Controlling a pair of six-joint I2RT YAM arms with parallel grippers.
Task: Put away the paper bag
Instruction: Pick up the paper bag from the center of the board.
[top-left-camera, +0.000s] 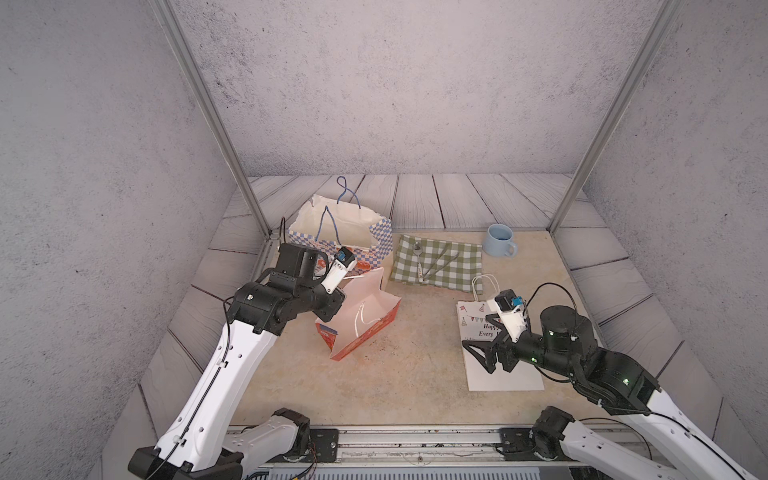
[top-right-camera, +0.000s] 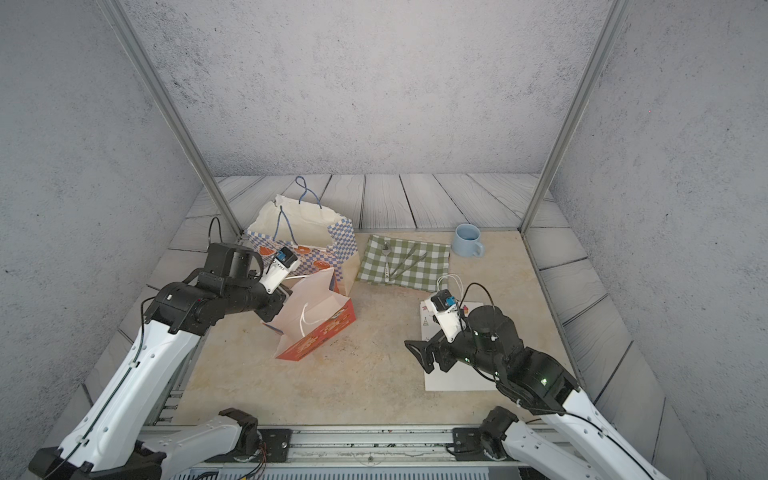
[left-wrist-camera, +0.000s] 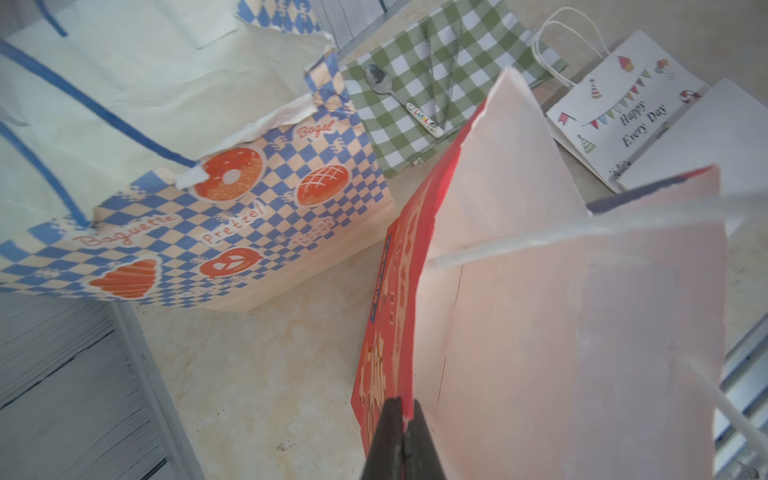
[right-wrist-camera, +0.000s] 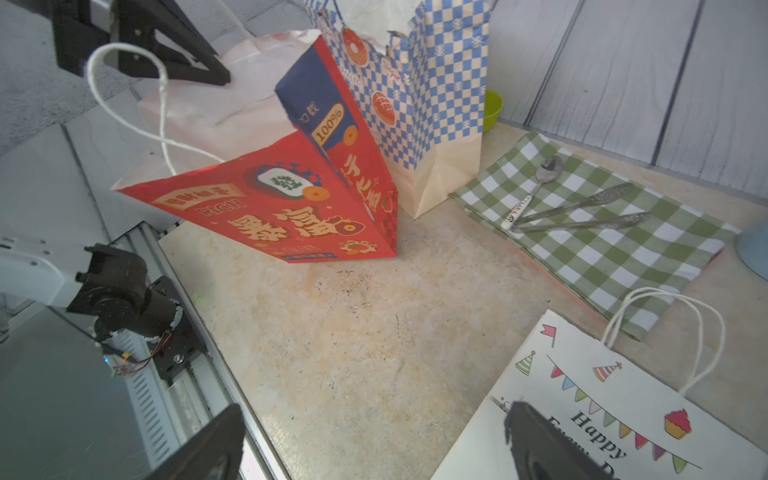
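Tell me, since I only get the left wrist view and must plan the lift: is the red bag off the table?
Observer: No. The red bag leans tilted, with its bottom edge resting on the table.
Operator: Where is the right tool?
Observer: The right tool is open and empty, above the white bag.
Operator: Is anything hidden behind the checked bag?
Observer: A green bowl shows just behind the checked bag.
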